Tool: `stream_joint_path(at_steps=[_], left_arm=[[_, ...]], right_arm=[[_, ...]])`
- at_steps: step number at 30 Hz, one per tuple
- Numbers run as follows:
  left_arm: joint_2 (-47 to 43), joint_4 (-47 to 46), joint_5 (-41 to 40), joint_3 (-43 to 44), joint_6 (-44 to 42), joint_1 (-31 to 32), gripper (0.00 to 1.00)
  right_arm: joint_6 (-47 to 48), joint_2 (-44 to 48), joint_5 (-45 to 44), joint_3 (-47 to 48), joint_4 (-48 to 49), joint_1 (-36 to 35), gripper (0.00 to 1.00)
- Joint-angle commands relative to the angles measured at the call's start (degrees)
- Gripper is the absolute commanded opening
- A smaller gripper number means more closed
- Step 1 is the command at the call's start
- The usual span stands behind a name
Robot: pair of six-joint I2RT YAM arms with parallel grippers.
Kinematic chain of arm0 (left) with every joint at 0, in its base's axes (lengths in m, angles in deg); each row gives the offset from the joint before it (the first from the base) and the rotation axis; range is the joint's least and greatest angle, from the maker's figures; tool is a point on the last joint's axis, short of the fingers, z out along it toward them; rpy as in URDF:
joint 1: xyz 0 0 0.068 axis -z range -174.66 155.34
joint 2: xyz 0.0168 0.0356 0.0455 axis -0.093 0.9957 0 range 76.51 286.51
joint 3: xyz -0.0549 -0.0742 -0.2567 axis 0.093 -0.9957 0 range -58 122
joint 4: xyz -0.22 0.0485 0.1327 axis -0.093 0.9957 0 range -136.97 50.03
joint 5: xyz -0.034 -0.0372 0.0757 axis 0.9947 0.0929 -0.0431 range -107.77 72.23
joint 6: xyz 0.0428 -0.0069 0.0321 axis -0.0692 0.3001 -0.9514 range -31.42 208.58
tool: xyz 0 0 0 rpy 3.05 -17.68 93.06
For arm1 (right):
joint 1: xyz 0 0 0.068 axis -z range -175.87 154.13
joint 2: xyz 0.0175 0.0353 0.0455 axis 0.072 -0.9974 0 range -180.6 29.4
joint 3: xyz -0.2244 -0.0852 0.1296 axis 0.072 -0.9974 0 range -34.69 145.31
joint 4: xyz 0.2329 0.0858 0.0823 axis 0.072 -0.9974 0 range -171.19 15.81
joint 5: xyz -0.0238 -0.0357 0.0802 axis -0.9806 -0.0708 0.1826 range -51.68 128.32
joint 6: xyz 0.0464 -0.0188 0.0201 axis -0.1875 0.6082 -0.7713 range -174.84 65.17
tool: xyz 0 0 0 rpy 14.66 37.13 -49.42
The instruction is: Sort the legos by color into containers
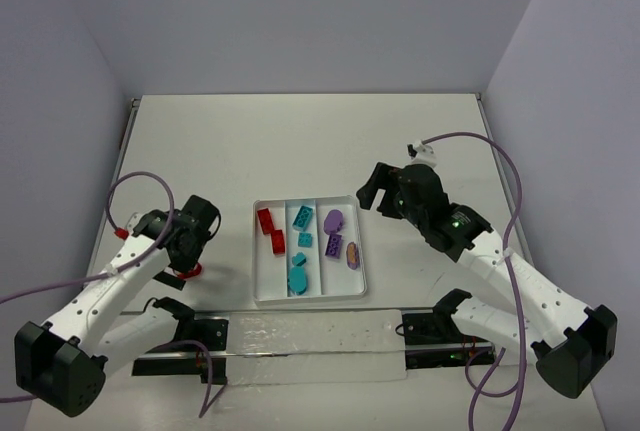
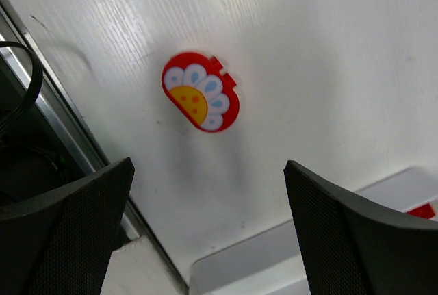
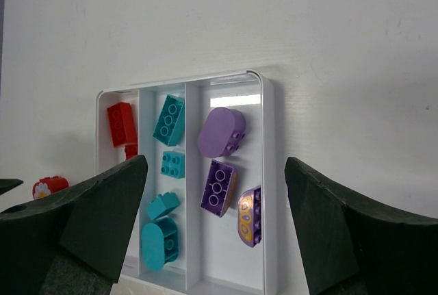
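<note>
Nine legos lie sorted in the white tray (image 1: 310, 298). Two red bricks (image 1: 270, 229) sit in the left compartment (image 1: 270, 276), four teal bricks (image 1: 300, 247) in the middle compartment (image 3: 164, 96), and three purple bricks (image 1: 338, 236) in the right compartment (image 1: 340, 276). One of the purple ones shows an orange printed face by the right wall. A tenth piece, a rounded red brick with a flower print (image 2: 200, 92), lies flat on the table (image 1: 300, 141) just left of the tray. The left gripper (image 2: 209, 168) hangs over it, jaws spread wide and holding nothing. The right gripper (image 3: 215, 165) hovers to the right of the tray's far corner, also wide open and empty.
</note>
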Motion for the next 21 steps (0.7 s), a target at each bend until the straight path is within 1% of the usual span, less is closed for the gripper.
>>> stream_joint_path(at_steps=[1,4,6,9,11,15,18,20,21], left_arm=[[0.29,-2.15,-0.59,-1.47,2.12,-5.28,0.99],[2.75,-8.16,1.04,-3.67,-2.63,-9.45,0.99],[4.50,-11.36,2.70,-5.06,-4.99,-13.45,0.99],[6.61,-16.56,3.91,-6.40,-9.56,-16.90,0.99],[8.29,-18.95,4.56,-6.72,-11.52,-18.67,0.99],[10.79,-23.26,5.76,-7.41,-14.63,-20.15,0.99],[12.34,-25.26,6.72,-8.03,-15.57,-20.41,0.96],[14.86,-25.58,7.52,-7.72,-15.41,-20.51,0.88],[15.66,-24.71,7.55,-7.24,-15.22,-20.51,0.81]], right_arm=[[0.27,1.12,0.28,-1.11,2.69,-0.37,0.89],[0.53,0.89,0.28,-1.02,2.49,-0.37,0.89],[0.65,0.86,0.11,-0.93,2.35,-0.37,0.89],[0.90,0.77,-0.17,-0.93,2.16,-0.45,0.89],[0.88,0.59,-0.25,-0.84,2.09,-0.37,0.89],[0.70,-0.10,-0.25,-0.84,1.99,-0.37,0.89],[0.70,-0.70,-0.07,-0.52,2.09,-0.39,0.89],[0.78,-0.90,-0.08,-0.18,1.84,-0.37,0.89],[0.79,-0.97,-0.07,-0.07,1.75,-0.37,0.89]])
